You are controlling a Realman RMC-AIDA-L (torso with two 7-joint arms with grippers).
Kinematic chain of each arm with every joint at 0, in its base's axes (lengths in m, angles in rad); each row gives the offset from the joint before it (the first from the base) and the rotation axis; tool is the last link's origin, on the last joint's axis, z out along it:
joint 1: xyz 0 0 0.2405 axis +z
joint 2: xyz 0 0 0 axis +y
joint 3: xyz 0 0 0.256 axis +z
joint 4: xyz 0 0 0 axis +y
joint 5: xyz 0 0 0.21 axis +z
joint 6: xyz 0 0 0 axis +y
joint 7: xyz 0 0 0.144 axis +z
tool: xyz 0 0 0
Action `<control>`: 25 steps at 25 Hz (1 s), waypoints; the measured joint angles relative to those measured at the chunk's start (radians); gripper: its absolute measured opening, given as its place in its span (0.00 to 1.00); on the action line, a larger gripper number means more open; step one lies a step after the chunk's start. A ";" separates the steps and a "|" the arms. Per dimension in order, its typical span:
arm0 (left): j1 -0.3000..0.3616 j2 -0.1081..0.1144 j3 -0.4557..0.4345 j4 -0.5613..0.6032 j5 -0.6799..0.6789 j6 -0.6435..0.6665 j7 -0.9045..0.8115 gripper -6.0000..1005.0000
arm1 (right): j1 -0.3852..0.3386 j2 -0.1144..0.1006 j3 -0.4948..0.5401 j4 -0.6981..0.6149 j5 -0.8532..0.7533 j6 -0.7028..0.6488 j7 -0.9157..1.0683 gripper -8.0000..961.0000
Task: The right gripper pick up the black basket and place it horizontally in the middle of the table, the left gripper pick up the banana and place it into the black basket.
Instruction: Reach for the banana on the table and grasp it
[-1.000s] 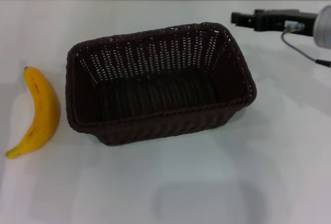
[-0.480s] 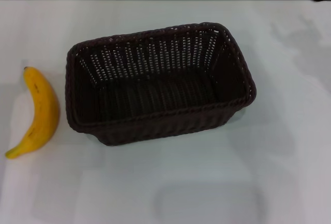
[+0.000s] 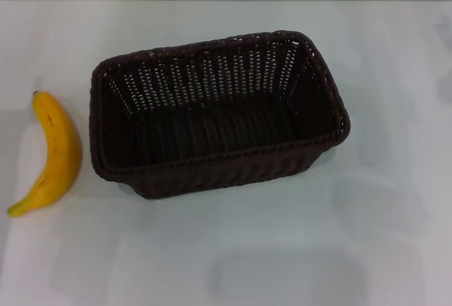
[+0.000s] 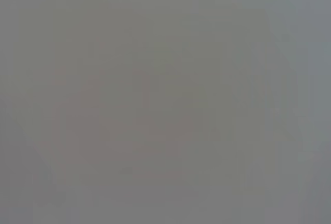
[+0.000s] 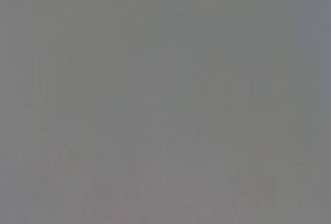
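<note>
Sitting on the table [image 3: 395,249], black basket [image 3: 212,119] (banana [image 3: 55,152] beside); neither gripper visible.

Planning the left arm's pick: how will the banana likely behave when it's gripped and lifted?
The banana lies flat on its curved side on the table, so it probably won't roll but may pivot if nudged. Its smooth skin may be slightly slippery. It looks ripe yellow, so a hard squeeze would likely bruise it.
</note>
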 joint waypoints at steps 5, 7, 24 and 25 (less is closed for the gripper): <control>-0.002 0.001 -0.011 0.023 0.001 0.015 0.000 0.87 | -0.013 -0.001 -0.003 0.079 -0.112 0.133 0.233 0.88; -0.004 0.002 -0.015 0.034 0.006 0.013 0.003 0.87 | -0.021 -0.002 -0.002 0.103 -0.183 0.163 0.316 0.88; 0.053 0.003 -0.071 0.297 0.242 -0.376 -0.001 0.87 | -0.028 -0.008 0.004 0.249 -0.366 0.285 0.494 0.88; 0.060 0.003 -0.071 0.330 0.265 -0.428 -0.001 0.87 | -0.028 -0.008 0.003 0.257 -0.372 0.293 0.506 0.88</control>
